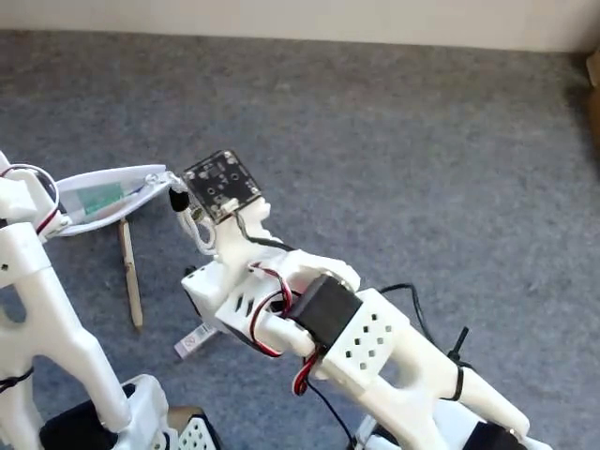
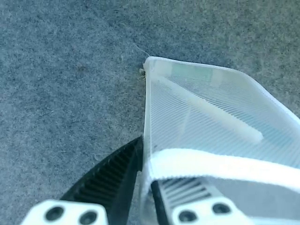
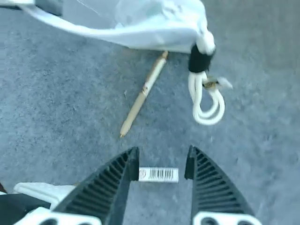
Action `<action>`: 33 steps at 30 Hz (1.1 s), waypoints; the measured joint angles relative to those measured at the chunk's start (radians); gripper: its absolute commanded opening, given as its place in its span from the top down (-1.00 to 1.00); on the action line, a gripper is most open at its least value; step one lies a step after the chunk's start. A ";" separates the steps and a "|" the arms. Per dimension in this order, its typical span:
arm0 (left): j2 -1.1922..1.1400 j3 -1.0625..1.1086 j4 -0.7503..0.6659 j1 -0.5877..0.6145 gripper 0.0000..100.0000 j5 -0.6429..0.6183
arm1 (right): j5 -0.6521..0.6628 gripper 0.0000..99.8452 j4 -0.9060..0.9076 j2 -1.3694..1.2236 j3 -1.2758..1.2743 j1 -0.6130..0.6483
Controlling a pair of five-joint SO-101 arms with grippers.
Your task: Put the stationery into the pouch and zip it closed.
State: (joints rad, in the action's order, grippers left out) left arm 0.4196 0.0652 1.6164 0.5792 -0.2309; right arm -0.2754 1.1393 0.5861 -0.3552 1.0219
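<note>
Pouch (image 1: 141, 187): translucent white mesh, toward the left side of your grey table (image 1: 422, 122), well back from its far edge. Seen through the mesh are a pale stick (image 2: 211, 115) and something green (image 1: 98, 199).

Left gripper (image 2: 145, 157): clamped on the pouch's edge, with one black finger outside the mesh and the other showing through it. Your left arm (image 1: 37, 291) stands nearly upright at the table's left side.

Right gripper (image 3: 162, 157): fingers apart, pointing down at the table. A small barcode-labelled piece (image 3: 158, 174) lies below them; they do not touch it. Your right arm (image 1: 356, 337) stretches low from the near edge toward the pouch.

Tan pen (image 3: 143, 93): flat on the table, just beside the pouch.

White cord loop (image 3: 206, 101): at the pouch's end.
</note>
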 measured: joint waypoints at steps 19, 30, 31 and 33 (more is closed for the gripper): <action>0.000 0.000 0.000 0.000 0.99 0.000 | -0.333 0.51 0.026 -0.026 -0.163 0.083; 0.000 0.003 0.000 0.000 0.99 0.000 | -0.400 0.51 -0.135 -0.311 -0.175 0.150; 0.000 0.003 0.000 0.000 0.99 0.000 | -0.408 0.51 -0.155 -0.324 -0.175 0.150; 0.000 0.003 0.000 0.000 0.99 0.000 | -0.419 0.51 -0.190 -0.351 -0.175 0.150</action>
State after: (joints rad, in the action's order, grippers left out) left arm 0.4196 0.0683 1.6164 0.5792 -0.2309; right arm -0.6943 0.9490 0.2348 -0.5301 1.1722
